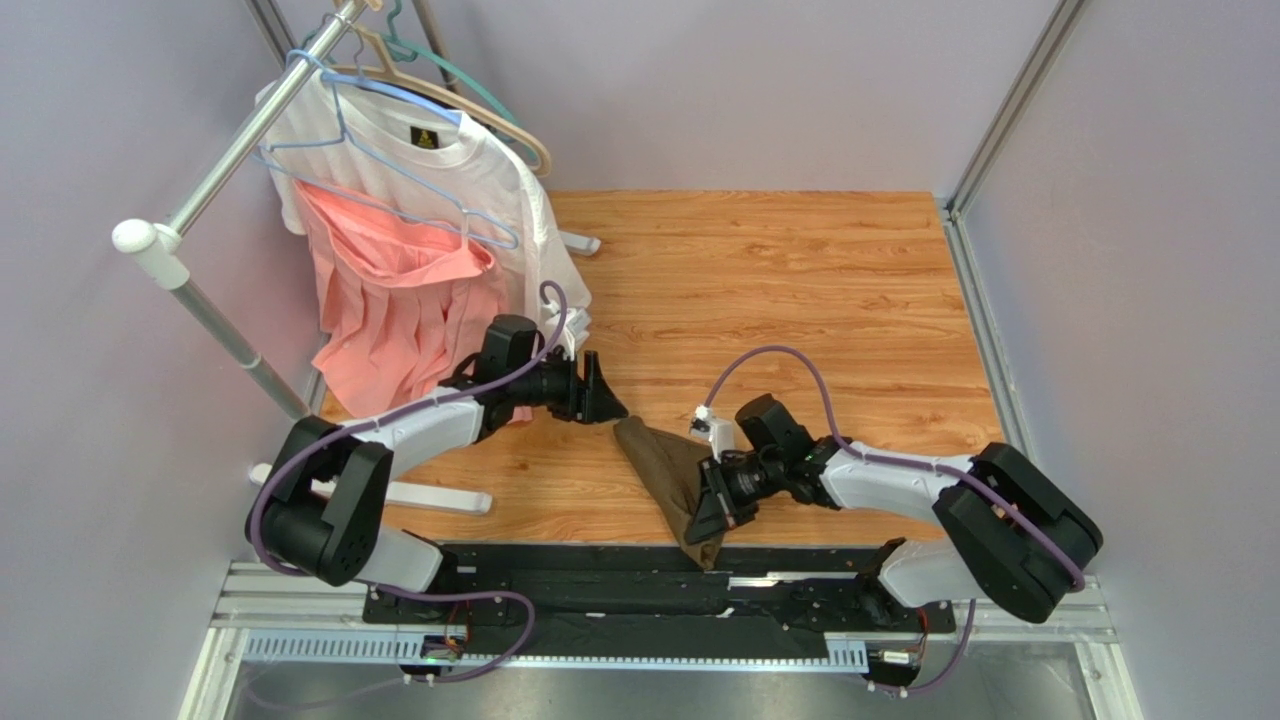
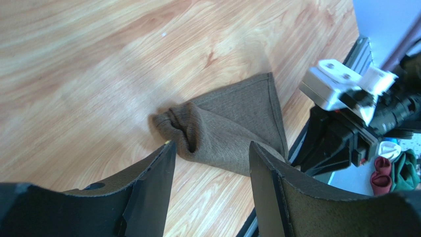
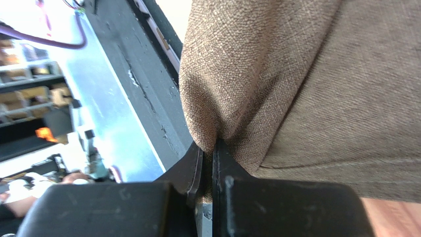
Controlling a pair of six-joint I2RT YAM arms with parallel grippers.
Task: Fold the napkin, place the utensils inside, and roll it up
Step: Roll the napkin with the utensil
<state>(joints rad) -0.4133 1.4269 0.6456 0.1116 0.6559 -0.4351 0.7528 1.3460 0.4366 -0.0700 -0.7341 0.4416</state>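
The olive-brown napkin lies bunched and partly rolled on the wooden table near its front edge. In the left wrist view the napkin shows a rolled end toward me and a flat triangular flap behind. My left gripper is open and empty, just left of the rolled end; its fingers frame the cloth without touching it. My right gripper is shut on the napkin's near-right part; the cloth is pinched between the jaws. The knife and fork are hidden or out of view.
A clothes rack at back left holds a white T-shirt and a pink garment on hangers, close behind my left arm. The black mounting rail runs along the table's front edge, just below the napkin.
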